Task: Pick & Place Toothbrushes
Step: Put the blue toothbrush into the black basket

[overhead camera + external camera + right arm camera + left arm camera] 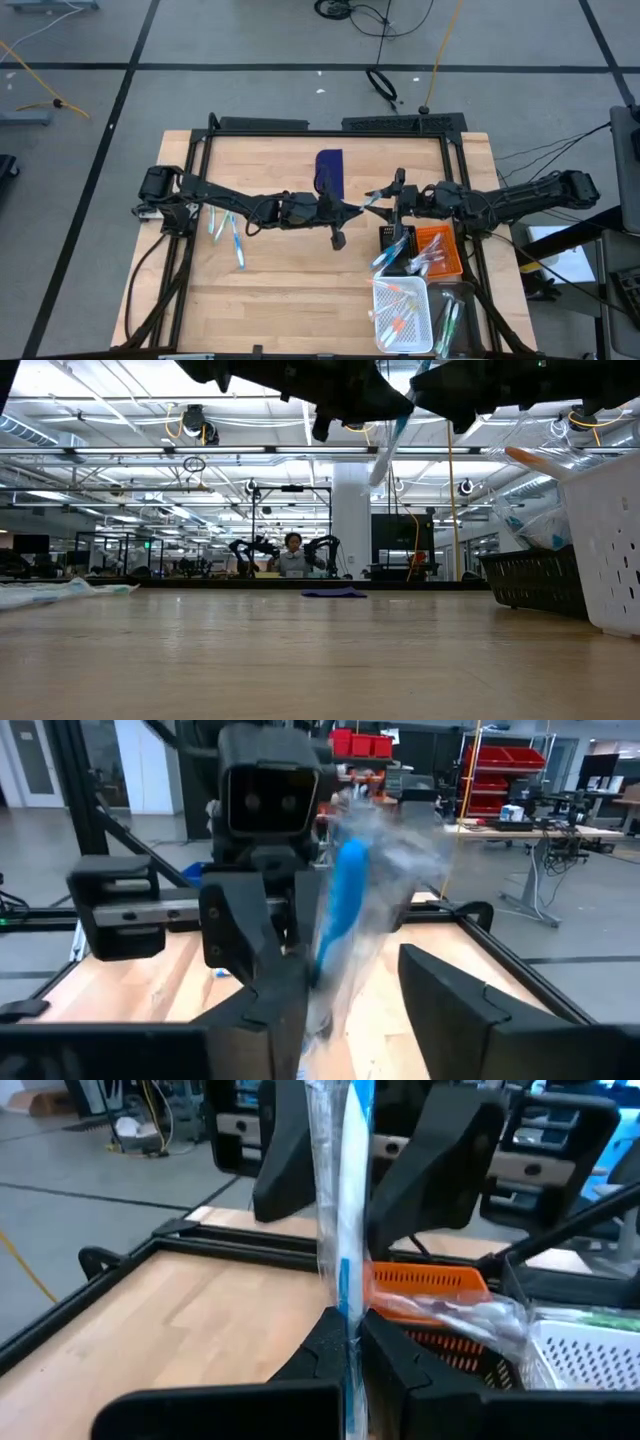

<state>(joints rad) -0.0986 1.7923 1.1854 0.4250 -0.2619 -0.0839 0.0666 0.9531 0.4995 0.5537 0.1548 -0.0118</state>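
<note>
My left gripper (352, 1348) is over the table's middle (350, 210), shut on a toothbrush (345, 1200). The toothbrush is light blue and white and sits in a clear wrapper. It sticks out toward my right gripper (350, 985), which is open, its fingers (290, 1155) standing either side of the far end. In the right wrist view the toothbrush (338, 915) lies close to one finger; whether it touches, I cannot tell. Several more toothbrushes (226, 232) lie flat on the table's left part, and others fill the baskets on the right. My left gripper pinches the wrapped toothbrush between its two fingers at one end (347, 1325), coming level from the table's left. The toothbrush is lifted clear of the table (385, 445) and points away from the fingers, toward the right gripper.
A dark blue flat rectangle (330, 170) lies toward the far edge. Black (392, 240), orange (440, 252) and white (400, 312) baskets stand at the right near corner, with a dark tray (452, 318) beside them. A black frame (300, 130) borders the table.
</note>
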